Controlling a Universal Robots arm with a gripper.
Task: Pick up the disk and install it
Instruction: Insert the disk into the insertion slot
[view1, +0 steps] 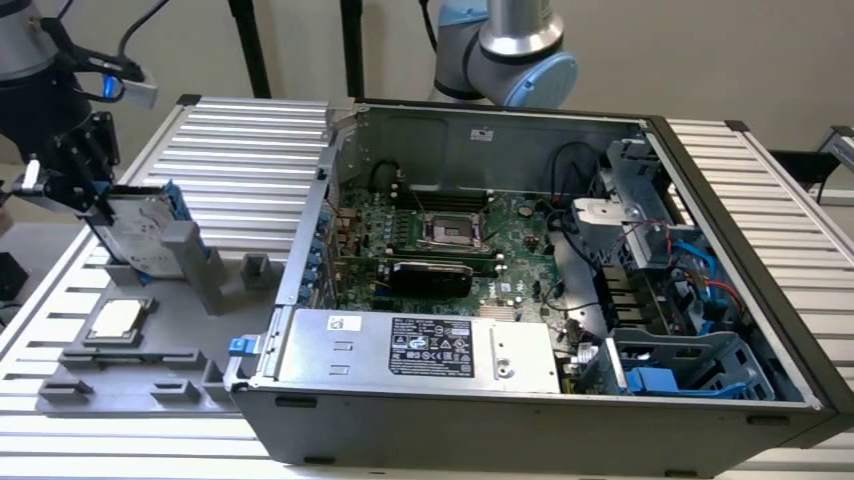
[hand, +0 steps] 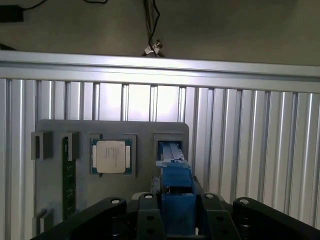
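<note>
**disk (view1: 134, 235) upright in tray (view1: 134, 372) slot, gripper (view1: 94, 195) clamped on it**

The disk stands on edge in the grey tray, at the exterior view's left, outside the case (view1: 534, 430). The fingers are closed on its upper end, and the wrist view shows its blue rail (hand: 177, 190) between them. The chip (view1: 116, 320) sits in the next pocket and the memory stick (hand: 65, 175) in a slot beyond. The case is open, with a drive cage (view1: 687, 365) in its near corner.

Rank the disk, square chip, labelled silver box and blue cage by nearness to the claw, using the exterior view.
1. disk: upright in the grey stand, right at the claw.
2. square chip: on the grey tray beside the stand.
3. silver box: inside the case, along its front.
4. blue cage: case corner, the exterior view's right.
</note>
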